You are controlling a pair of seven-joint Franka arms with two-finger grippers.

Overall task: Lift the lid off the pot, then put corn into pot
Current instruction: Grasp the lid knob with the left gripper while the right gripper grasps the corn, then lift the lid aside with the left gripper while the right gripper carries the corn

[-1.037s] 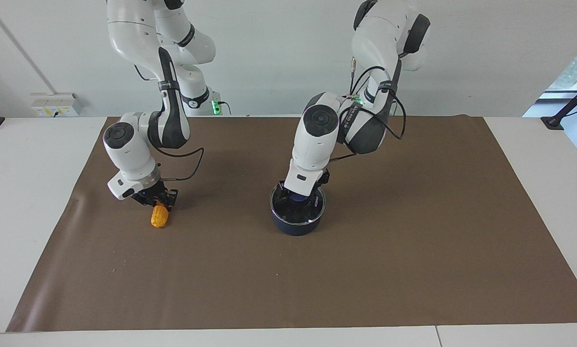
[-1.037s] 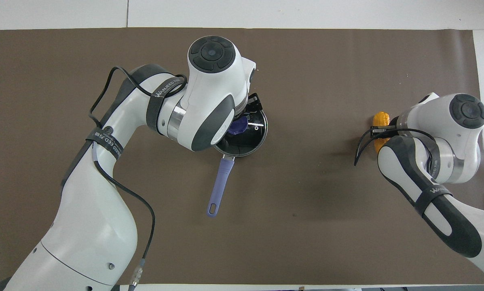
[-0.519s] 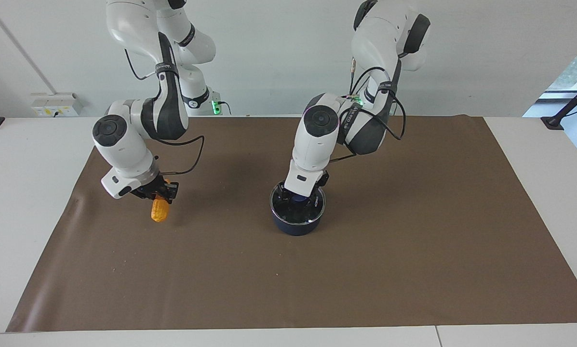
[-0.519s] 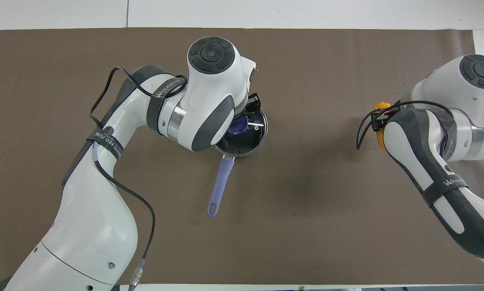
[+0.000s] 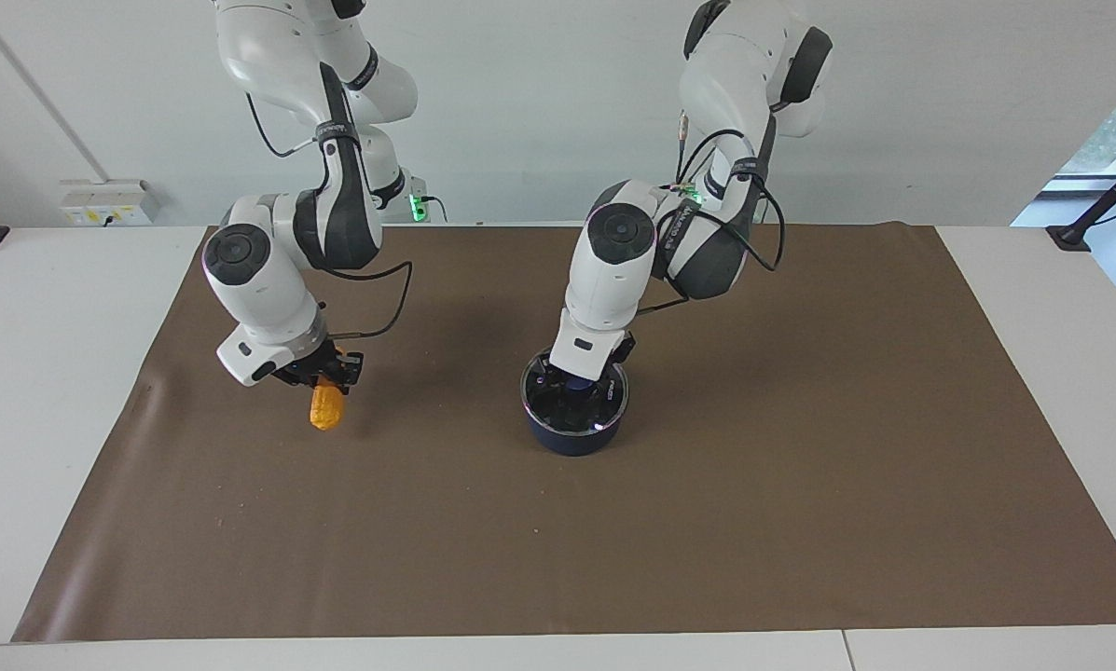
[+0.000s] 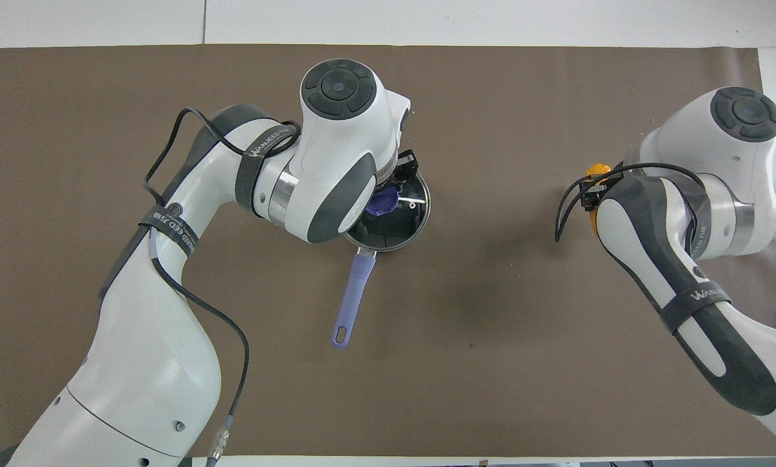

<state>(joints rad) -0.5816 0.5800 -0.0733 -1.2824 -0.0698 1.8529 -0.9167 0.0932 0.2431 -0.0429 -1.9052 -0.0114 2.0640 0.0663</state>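
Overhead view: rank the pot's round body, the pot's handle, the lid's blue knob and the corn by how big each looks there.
1. Pot body, partly under the left arm.
2. Handle, long but thin.
3. Lid knob and corn: unranked, since the left gripper and right gripper mostly cover them.

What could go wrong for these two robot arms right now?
The lid sits on the pot under the left gripper; if the corn, held level by its middle in the right gripper over the mat, arrives early, it cannot go in. It might also slip out.
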